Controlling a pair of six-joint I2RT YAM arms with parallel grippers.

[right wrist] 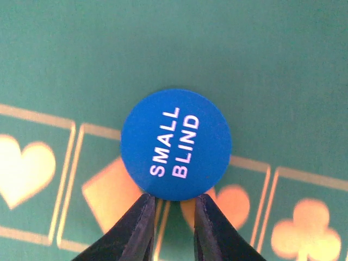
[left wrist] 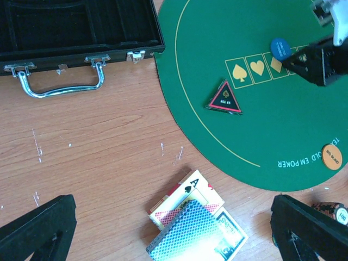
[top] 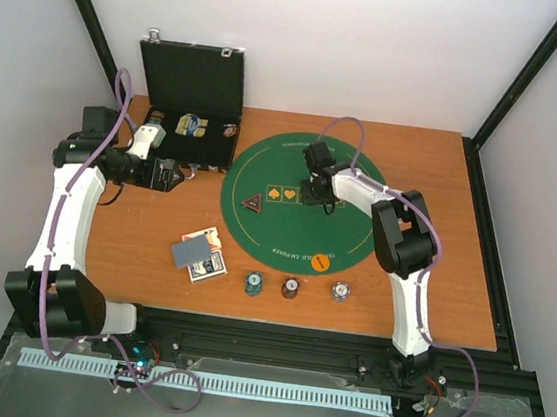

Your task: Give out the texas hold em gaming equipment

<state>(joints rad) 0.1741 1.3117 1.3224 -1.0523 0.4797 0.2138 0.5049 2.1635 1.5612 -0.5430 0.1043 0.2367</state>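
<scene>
- The blue disc (right wrist: 175,144) is held face up over the green mat (right wrist: 272,65) by the right gripper (right wrist: 175,209), with its rim at the fingertips.
- The jaws are nearly together; they pinch the disc.
- The left gripper (left wrist: 173,206) is spread wide, well apart from the disc.

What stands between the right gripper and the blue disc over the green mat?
Nothing visible stands between them. The tips of the right gripper are right at the edge of the blue disc, and only the green mat shows around it.
</scene>
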